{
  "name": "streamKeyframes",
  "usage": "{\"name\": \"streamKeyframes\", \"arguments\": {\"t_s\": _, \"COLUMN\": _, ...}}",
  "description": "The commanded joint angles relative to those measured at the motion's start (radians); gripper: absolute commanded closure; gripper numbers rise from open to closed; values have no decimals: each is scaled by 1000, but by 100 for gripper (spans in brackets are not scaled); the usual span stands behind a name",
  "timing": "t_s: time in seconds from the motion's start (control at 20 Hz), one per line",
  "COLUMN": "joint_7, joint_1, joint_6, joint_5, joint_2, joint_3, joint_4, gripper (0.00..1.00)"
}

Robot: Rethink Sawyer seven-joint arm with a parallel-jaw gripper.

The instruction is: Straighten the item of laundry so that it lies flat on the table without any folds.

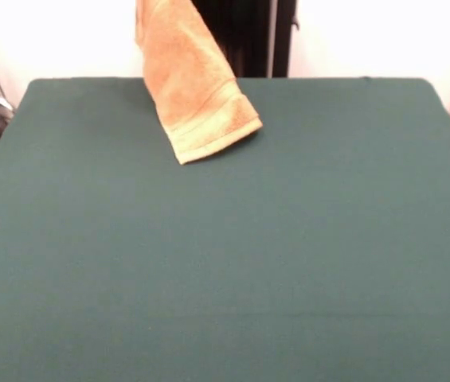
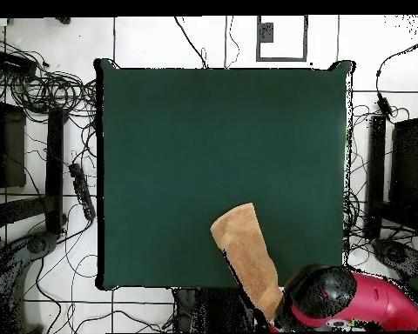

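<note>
The golden-orange towel [image 1: 189, 76] hangs down from above the picture's top edge at the table's far side. It is folded into a narrow strip, and its border band [image 1: 209, 127] is at the low end. That end is at or just above the dark green table [image 1: 232, 263]; I cannot tell if it touches. In the overhead view the towel [image 2: 246, 257] slants from over the table across its bottom edge [image 2: 160, 285] to the red and black arm [image 2: 334, 300]. The gripper is hidden under the arm's head and holds the towel's upper end. No label shows.
Cables and black equipment [image 2: 38, 130] lie on the tiled floor to the left of the table in the overhead view. More black gear [image 2: 408, 174] stands on the right. The black pedestal [image 1: 244, 36] stands behind the towel.
</note>
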Motion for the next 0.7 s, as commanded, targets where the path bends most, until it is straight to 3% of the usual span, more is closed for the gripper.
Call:
{"name": "streamKeyframes", "arguments": {"t_s": 0.05, "joint_7": 158, "joint_1": 75, "joint_6": -50, "joint_5": -16, "joint_2": 19, "joint_3": -22, "joint_4": 28, "gripper": 0}}
{"name": "streamKeyframes", "arguments": {"t_s": 0.7, "joint_7": 121, "joint_1": 105, "joint_6": -68, "joint_5": 27, "joint_2": -45, "joint_3": -54, "joint_4": 66, "gripper": 0}}
